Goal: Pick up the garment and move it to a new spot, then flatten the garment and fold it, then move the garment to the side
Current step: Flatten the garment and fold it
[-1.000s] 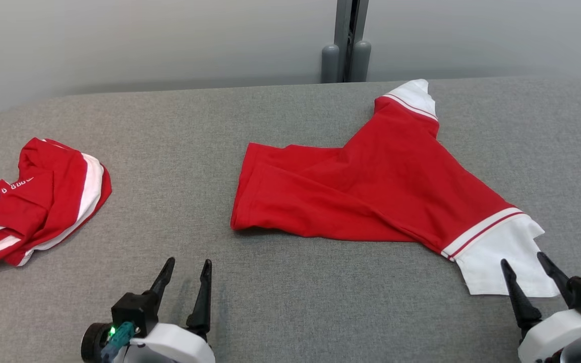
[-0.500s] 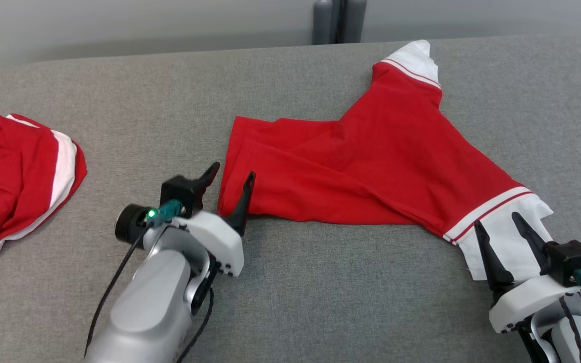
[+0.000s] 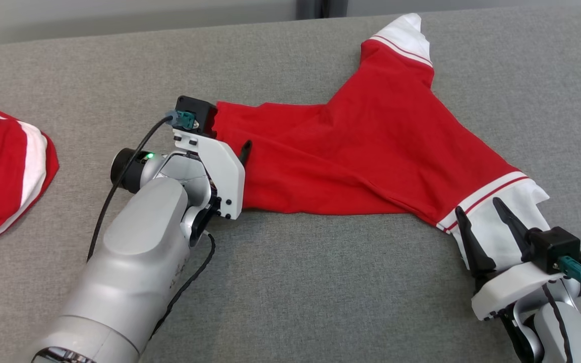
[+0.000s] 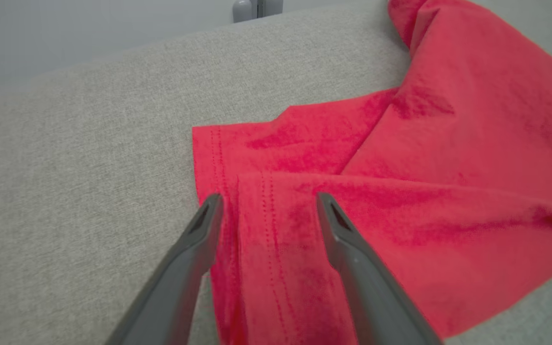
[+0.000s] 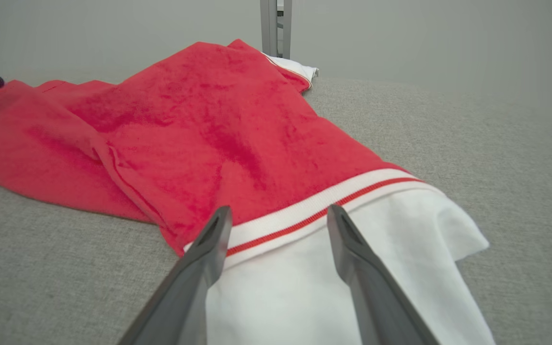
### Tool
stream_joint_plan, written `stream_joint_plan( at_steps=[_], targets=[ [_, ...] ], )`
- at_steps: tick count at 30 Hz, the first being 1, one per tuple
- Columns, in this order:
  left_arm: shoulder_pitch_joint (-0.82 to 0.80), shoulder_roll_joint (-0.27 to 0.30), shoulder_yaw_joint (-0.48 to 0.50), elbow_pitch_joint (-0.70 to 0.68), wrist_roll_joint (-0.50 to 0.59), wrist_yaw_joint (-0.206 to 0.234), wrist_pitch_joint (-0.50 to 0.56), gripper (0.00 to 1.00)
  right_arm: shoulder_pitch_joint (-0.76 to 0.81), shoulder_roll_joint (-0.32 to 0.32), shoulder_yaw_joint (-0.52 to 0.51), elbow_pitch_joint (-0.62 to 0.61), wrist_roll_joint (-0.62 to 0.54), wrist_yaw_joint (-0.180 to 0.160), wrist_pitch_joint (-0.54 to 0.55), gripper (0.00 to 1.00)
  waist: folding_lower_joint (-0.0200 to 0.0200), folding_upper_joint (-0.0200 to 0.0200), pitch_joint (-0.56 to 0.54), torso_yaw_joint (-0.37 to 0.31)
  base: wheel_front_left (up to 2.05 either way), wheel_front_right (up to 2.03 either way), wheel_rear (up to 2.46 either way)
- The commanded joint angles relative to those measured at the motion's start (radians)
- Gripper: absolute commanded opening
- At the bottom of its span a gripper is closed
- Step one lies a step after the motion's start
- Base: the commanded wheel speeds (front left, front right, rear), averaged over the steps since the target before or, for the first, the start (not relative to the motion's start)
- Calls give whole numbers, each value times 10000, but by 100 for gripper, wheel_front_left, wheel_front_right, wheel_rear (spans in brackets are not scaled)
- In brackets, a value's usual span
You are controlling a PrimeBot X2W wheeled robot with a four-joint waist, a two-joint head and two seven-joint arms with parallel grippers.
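The garment (image 3: 371, 151), a red shirt with white sleeve ends, lies crumpled flat in the middle of the grey table (image 3: 321, 282). My left gripper (image 3: 227, 136) stands open at the shirt's left hem. In the left wrist view its fingers straddle the stitched hem edge of the garment (image 4: 400, 191), with the left gripper (image 4: 269, 199) low over the cloth. My right gripper (image 3: 478, 205) is open over the near white sleeve (image 3: 527, 196). In the right wrist view the right gripper (image 5: 280, 210) points at the red-striped cuff band of the garment (image 5: 209, 124). Neither gripper holds cloth.
A second red-and-white garment (image 3: 3, 166) lies bunched at the table's left edge. A grey post (image 5: 276, 24) stands behind the table's far edge, near the shirt's far white sleeve (image 3: 406, 33). Bare grey table lies in front of the shirt.
The head camera has tipped down. My left arm has reached forward and right to the shirt's left hem. My right gripper has edged forward over the white sleeve. Both stay open.
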Motion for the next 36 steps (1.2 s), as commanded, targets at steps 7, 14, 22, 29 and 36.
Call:
stream_joint_plan(
  at_steps=[7, 14, 22, 29, 36],
  targets=[
    [-594, 53, -358, 560, -611, 86, 123, 100, -346, 43, 99, -36, 105, -3, 0, 100, 0, -1, 397, -279, 0, 0, 0],
    [-753, 50, -717, 944, -879, 5, -249, 96, -345, 64, -1, -78, 108, -3, 0, 100, 0, -1, 500, -277, 0, 0, 0],
    [-722, 50, -1206, 905, -1130, -185, -1169, 0, -347, 24, -16, -4, 196, -3, 0, 100, 0, -1, 358, -102, 0, 0, 0],
    [-125, 50, -1421, 1040, -1468, -316, -2268, 0, 64, 14, -250, 210, 362, -3, 0, 100, 0, -1, -591, 184, 0, 0, 0],
    [905, 59, -1554, 1288, -1406, -403, -3535, 0, 738, 169, -646, 399, 411, -3, 0, 100, 0, -1, -1852, 503, 0, 0, 0]
  ],
)
